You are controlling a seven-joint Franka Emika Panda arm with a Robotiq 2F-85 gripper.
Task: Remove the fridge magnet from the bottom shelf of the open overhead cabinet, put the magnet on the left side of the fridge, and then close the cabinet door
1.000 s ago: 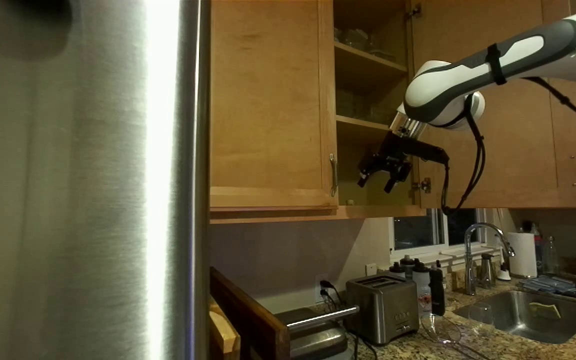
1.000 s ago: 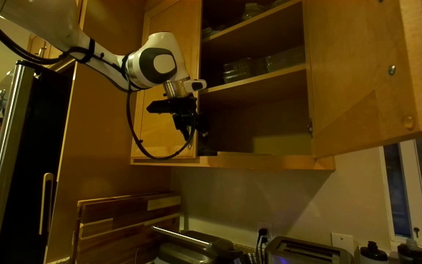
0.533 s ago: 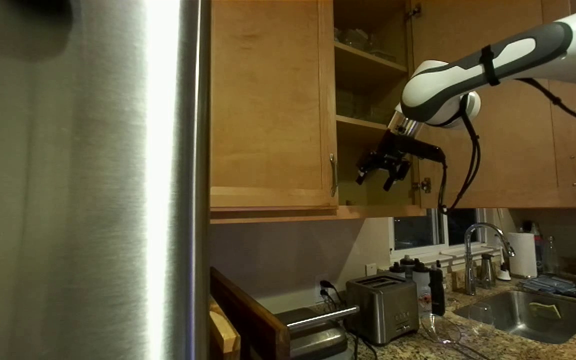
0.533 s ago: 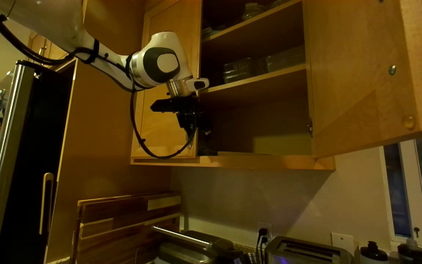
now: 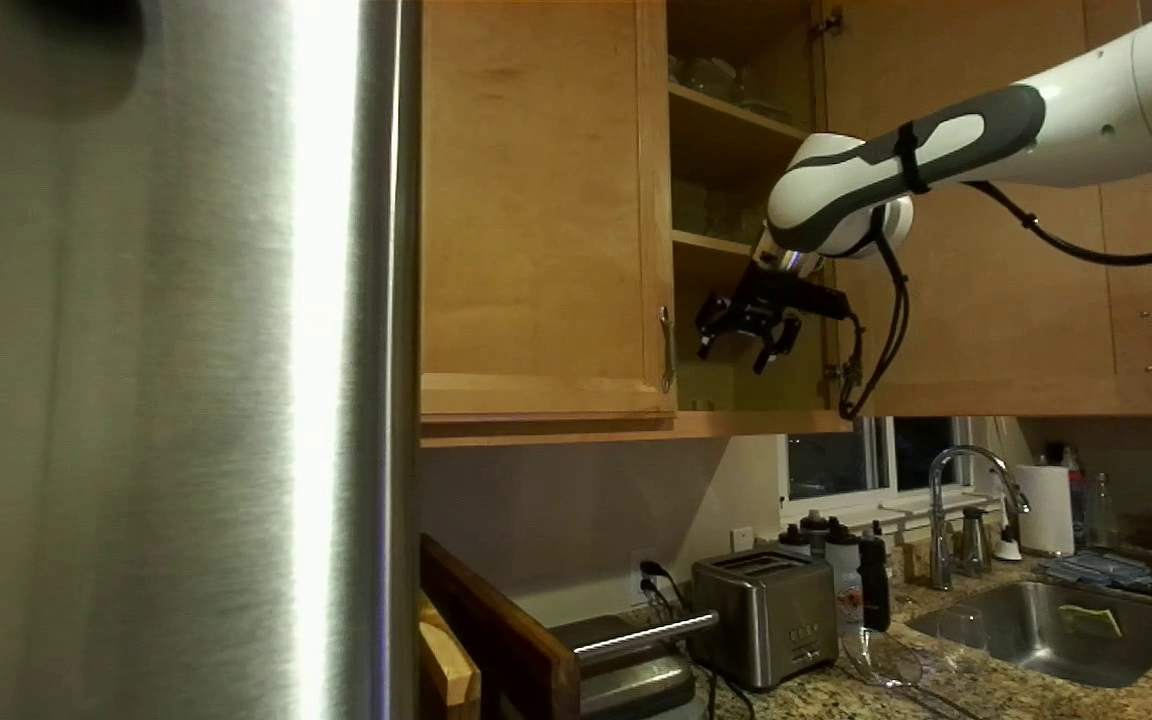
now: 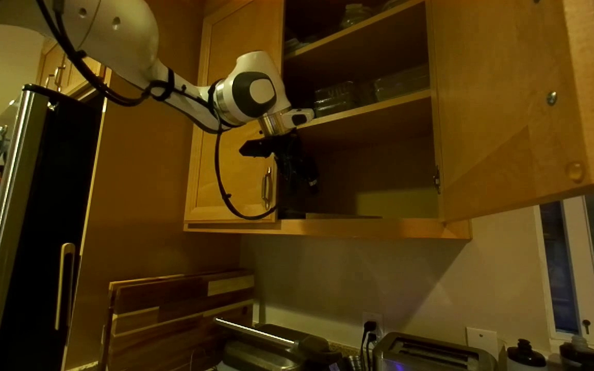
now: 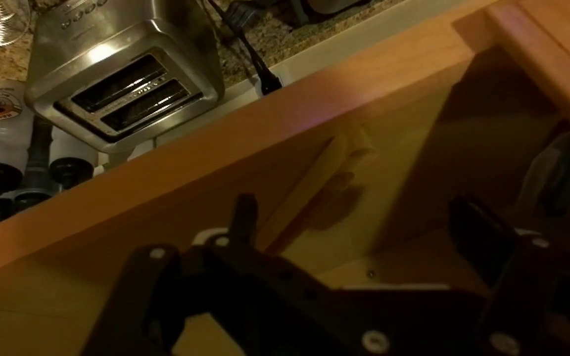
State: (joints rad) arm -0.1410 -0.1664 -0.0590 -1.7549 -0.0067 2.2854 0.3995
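The pincer [image 5: 733,358], jaws spread wide, hangs above the bottom shelf [image 7: 396,151] of the overhead cabinet [image 6: 374,228], the cabinet door [image 6: 500,116] swung out well apart from it.

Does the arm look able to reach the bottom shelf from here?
Likely yes: the cabinet door stands open, and the open gripper hangs above the bottom shelf, with nothing visible blocking it.

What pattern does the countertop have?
The countertop is speckled, tan with darker flecks; it shows best in an exterior view.
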